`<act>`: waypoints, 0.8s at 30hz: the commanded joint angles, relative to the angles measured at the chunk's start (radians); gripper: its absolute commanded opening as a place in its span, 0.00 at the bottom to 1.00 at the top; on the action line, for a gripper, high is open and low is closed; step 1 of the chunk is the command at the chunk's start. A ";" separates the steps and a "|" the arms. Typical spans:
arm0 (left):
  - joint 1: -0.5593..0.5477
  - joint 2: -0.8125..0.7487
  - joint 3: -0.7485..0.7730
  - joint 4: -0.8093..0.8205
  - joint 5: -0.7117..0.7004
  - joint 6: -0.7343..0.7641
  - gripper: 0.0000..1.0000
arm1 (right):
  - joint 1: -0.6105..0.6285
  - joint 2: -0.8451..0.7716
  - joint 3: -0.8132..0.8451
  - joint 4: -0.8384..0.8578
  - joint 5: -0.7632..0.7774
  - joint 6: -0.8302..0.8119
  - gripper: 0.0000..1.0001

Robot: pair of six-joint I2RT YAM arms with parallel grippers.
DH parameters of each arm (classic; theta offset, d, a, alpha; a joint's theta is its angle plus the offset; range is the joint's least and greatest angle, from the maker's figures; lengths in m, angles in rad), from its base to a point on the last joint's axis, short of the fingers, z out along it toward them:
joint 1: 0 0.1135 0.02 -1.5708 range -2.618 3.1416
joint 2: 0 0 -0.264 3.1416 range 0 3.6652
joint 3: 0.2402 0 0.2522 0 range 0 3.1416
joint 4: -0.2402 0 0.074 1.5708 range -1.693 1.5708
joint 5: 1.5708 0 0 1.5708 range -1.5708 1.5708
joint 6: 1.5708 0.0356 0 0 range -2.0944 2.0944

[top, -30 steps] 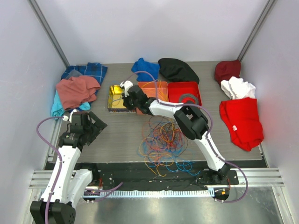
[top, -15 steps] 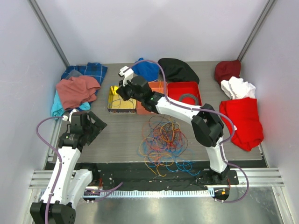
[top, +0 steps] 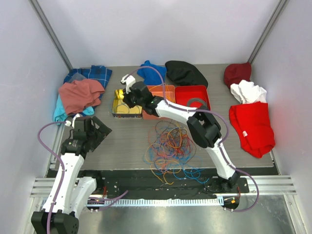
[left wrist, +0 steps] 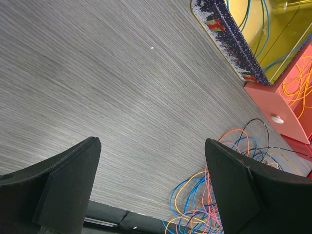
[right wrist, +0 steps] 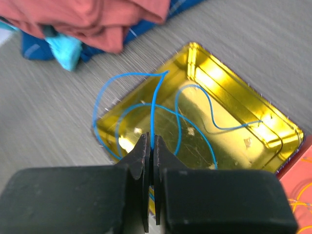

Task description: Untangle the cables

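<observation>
Right gripper [right wrist: 151, 146] was shut tight on 1 blue cable [right wrist: 153, 105], jaws together with only the thin strand between them. It hung over the near corner of the gold tray [right wrist: 234, 97] at the far-left of the worktop [top: 122, 141].

Key relation: from the jaws the held strand ran straight away from the gripper, then bent and looped back across the tray floor. Most of the blue cable lay inside the tray. 1 loop on the left appeared to pass over the rim, above the bare worktop. Whether that loop touched the worktop, could not tell.

The rest of the cables [top: 168, 146] lay in 1 loose tangle mid-worktop, orange, blue, red and dark strands crossing. It sat nearer the arm bases than the tray and well apart from the right gripper. Orange strands sat in the orange tray [top: 161, 92] just beside the gold one.

Left gripper [left wrist: 151, 141] was wide apart, holding nothing, low over bare worktop. The tangle's edge showed to its lower right in the wrist view, though the right arm was the nearer one to the pile.

Judgement: step in hand looked like sorting the blue cable into the gold tray. Release should come with the jaws over the tray, or the overhanging loop could drag the strand out. Plenty of tangle left.
</observation>
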State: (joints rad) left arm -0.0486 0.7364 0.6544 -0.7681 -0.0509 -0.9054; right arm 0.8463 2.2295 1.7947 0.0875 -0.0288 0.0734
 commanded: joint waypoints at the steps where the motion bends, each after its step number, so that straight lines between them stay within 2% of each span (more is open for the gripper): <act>1: -0.004 -0.005 0.005 0.020 0.002 0.013 0.93 | -0.029 0.024 0.060 -0.028 0.016 -0.001 0.01; 9: -0.004 0.011 0.005 0.023 -0.004 0.013 0.93 | -0.059 0.010 0.020 -0.032 0.061 0.003 0.01; 24: -0.002 0.012 0.010 0.015 -0.009 0.010 0.93 | -0.073 0.036 0.086 -0.153 0.141 -0.030 0.01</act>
State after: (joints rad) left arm -0.0502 0.7490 0.6544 -0.7685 -0.0517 -0.9054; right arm 0.7784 2.2719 1.8153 -0.0437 0.0715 0.0605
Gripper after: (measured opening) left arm 0.930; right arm 0.042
